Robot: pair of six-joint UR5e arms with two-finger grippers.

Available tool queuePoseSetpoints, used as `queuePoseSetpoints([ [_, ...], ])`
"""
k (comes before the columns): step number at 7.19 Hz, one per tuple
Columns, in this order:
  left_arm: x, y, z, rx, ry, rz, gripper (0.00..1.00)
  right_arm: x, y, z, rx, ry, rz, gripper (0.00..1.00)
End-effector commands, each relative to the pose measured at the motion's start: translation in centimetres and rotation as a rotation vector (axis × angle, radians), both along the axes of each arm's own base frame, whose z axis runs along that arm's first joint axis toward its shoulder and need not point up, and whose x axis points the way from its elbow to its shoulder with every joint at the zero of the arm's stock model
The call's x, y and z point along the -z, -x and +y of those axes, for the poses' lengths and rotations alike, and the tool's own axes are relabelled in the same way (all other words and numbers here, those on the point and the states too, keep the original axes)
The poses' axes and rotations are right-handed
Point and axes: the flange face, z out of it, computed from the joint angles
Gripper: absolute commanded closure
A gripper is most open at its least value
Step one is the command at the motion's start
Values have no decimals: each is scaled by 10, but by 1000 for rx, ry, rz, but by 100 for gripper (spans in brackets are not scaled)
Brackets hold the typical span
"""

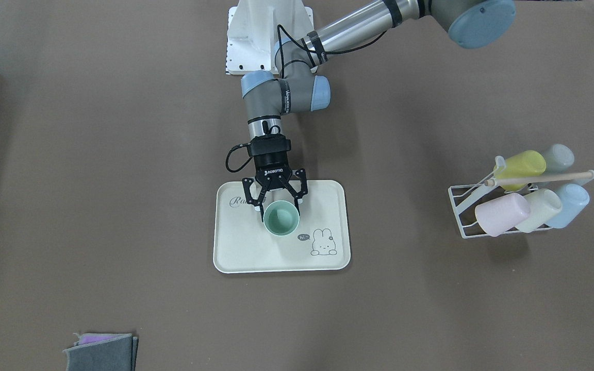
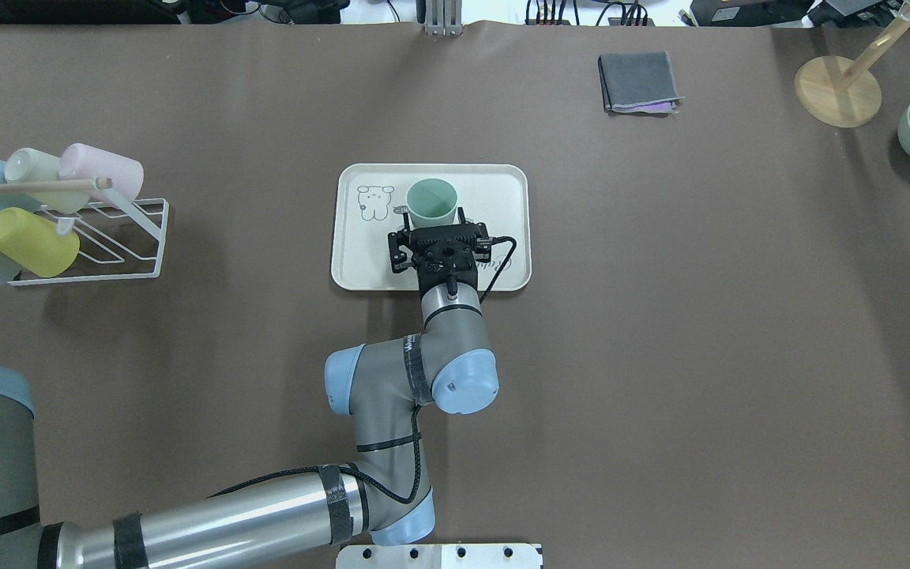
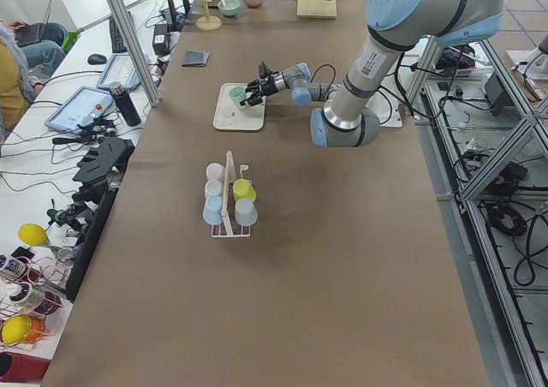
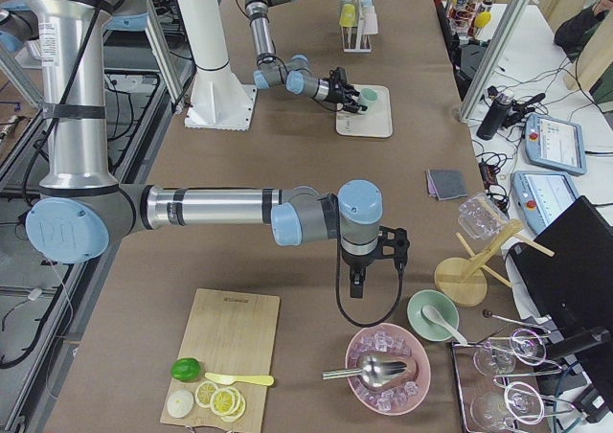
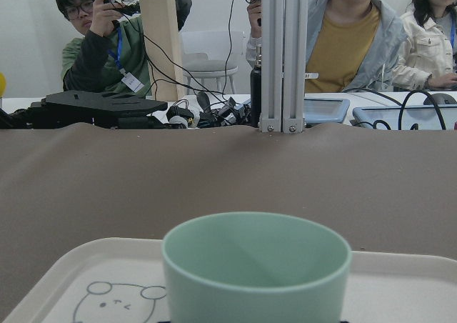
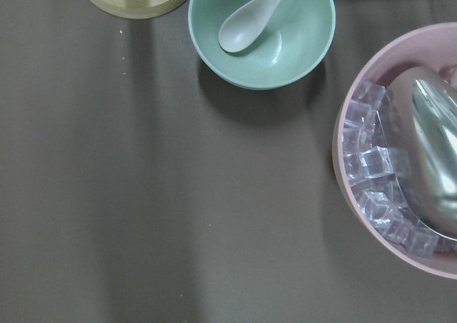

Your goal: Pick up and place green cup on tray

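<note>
The green cup (image 1: 280, 218) stands upright on the cream tray (image 1: 256, 252), next to the bunny drawing. My left gripper (image 1: 279, 214) comes in from the robot's side, its jaws opening at both sides of the cup wall. In the overhead view the cup (image 2: 431, 201) sits just beyond the gripper (image 2: 433, 223) on the tray (image 2: 502, 186). The left wrist view shows the cup (image 5: 255, 266) close up on the tray (image 5: 400, 287). My right gripper (image 4: 356, 284) shows only in the exterior right view, over bare table; it is open.
A white wire rack (image 2: 119, 241) holding several pastel cups stands at the table's left end. A folded grey cloth (image 2: 638, 81) lies at the far side. A green bowl with a spoon (image 6: 261, 33), a pink bowl of ice (image 6: 385, 173) and a wooden stand (image 2: 838, 91) lie under the right arm.
</note>
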Motion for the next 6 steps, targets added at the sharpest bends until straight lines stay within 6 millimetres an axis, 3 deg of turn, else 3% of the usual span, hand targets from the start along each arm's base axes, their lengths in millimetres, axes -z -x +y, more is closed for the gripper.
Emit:
queuePoseSetpoints([
  [1,9,5,1,1,-8,25,1,6,-5,17,-7,12,5,0],
  [2,27,15,3,-2,-22,64,1,29,-3,12,-8,44,14,0],
  [3,37,22,2,-3,-31,78,1,35,-4,9,-7,48,37,0],
  [5,43,66,-13,-74,-68,84,1,34,-4,11,-3,44,36,0],
  [6,48,71,-14,-82,-83,94,1,36,-4,9,-4,41,37,0],
])
